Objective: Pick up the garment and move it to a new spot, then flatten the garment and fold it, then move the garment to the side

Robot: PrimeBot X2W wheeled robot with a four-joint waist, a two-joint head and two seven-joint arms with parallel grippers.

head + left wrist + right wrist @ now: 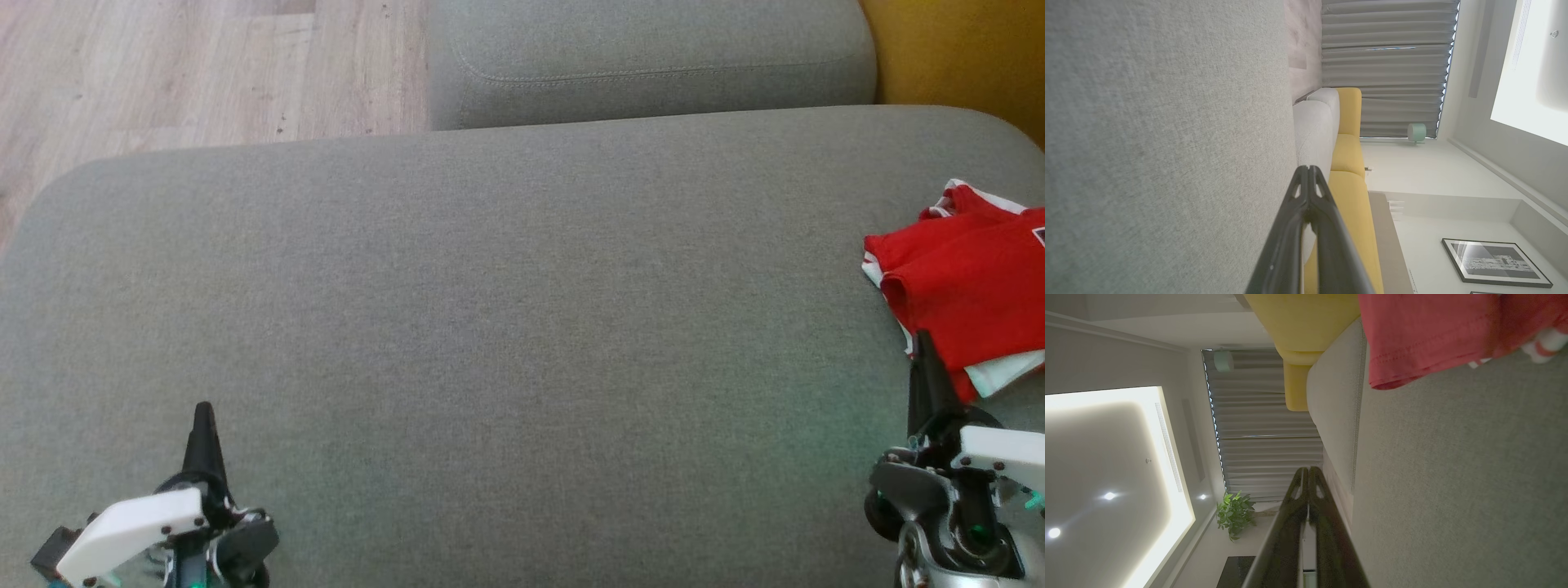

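The garment [967, 282] is a red shirt with white trim, lying folded at the right edge of the grey cushion [490, 327]. In the right wrist view the garment [1433, 335] shows at the top, apart from the fingers. My right gripper [924, 336] is shut and empty, its tip close to the garment's near edge. From the bottom of its own wrist view the right gripper [1308, 469] rises with fingers pressed together. My left gripper [203, 406] rests shut and empty at the lower left, far from the garment; it shows again, left gripper [1307, 167], in its wrist view.
A second grey cushion [645, 57] lies behind the big one. Wooden floor [163, 73] shows at the upper left. A yellow sofa [955, 49] stands at the upper right. The cushion's wide middle is bare fabric.
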